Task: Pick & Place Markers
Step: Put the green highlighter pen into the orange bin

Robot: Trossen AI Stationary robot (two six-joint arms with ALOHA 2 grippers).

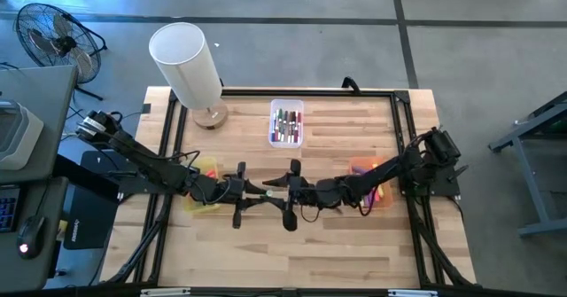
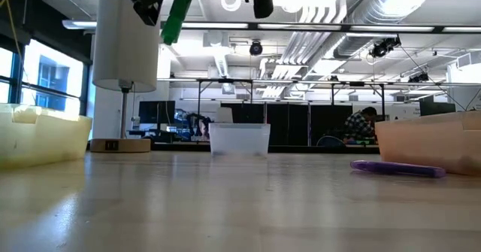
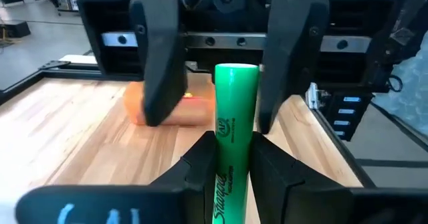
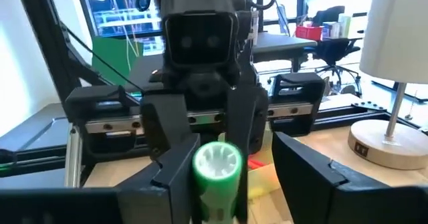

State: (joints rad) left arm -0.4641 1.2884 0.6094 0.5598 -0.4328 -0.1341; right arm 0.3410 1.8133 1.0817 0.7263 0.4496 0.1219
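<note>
Above the middle of the table (image 1: 266,253), clear of the wood, the left gripper (image 3: 231,160) pinched a green marker (image 3: 233,137) by its lower barrel. Its upper end pointed up in front of the right gripper (image 4: 227,177), whose fingers (image 4: 304,174) stood spread on either side of that end without touching it.

More markers (image 1: 286,125) lay in the clear bin (image 1: 286,105) near the far edge, a purple marker (image 2: 397,168) lay loose beside the orange bin (image 2: 428,141) on the right, and a yellow bin (image 2: 41,135) sat on the left.

The marker looked light, stiff and smooth, so it would likely slip or swivel if nipped at the tip. A squeeze across the free barrel looked the safer hold.
</note>
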